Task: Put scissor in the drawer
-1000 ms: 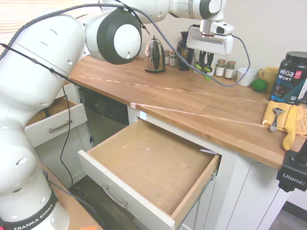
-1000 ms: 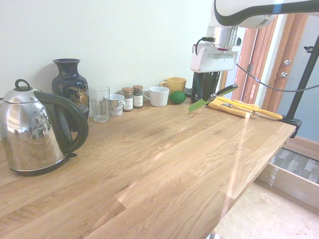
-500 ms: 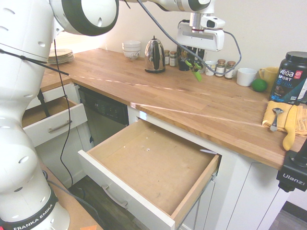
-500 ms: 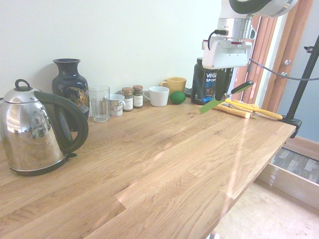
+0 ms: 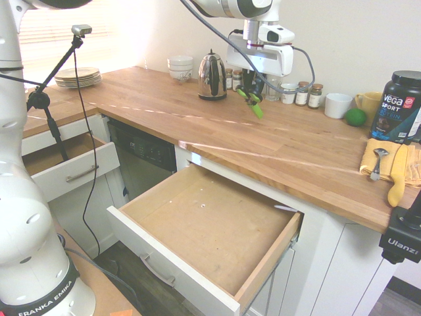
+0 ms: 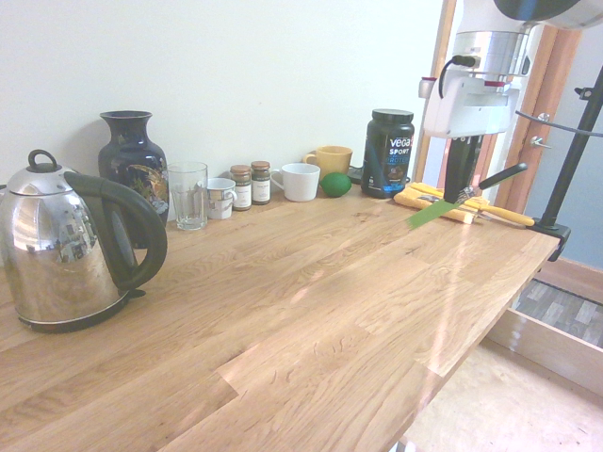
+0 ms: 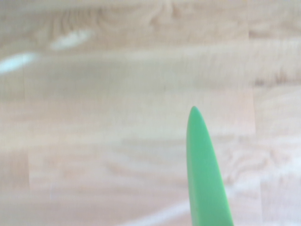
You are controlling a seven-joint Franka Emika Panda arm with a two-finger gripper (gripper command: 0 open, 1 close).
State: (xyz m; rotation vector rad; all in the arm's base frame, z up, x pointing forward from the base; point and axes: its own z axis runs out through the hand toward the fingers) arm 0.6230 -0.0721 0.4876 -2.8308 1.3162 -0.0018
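My gripper [image 5: 250, 91] hangs above the middle of the wooden countertop [image 5: 217, 125], shut on the scissor [image 5: 251, 102]. The scissor has green and black handles, and its green-sheathed blades point down and outward [image 6: 435, 211]. In the wrist view only the green tip [image 7: 203, 174] shows over blurred wood grain. The large drawer [image 5: 204, 224] stands pulled open below the counter's front edge, its bare wooden inside empty. The scissor is still over the counter, behind and above the drawer.
A kettle [image 5: 212, 76], a dark vase [image 6: 132, 160], spice jars [image 5: 308, 94], a glass [image 6: 188, 195], mugs [image 6: 301, 181] and a green ball [image 5: 355, 116] line the back wall. A black Vega tub [image 5: 400, 105] and a yellow cloth with a spoon [image 5: 385, 164] sit at the right. A smaller drawer [image 5: 72, 164] is open at left.
The arm has carried the scissor away from the back wall and the jars, toward the counter's front edge and the drawer side. The grip stays shut.
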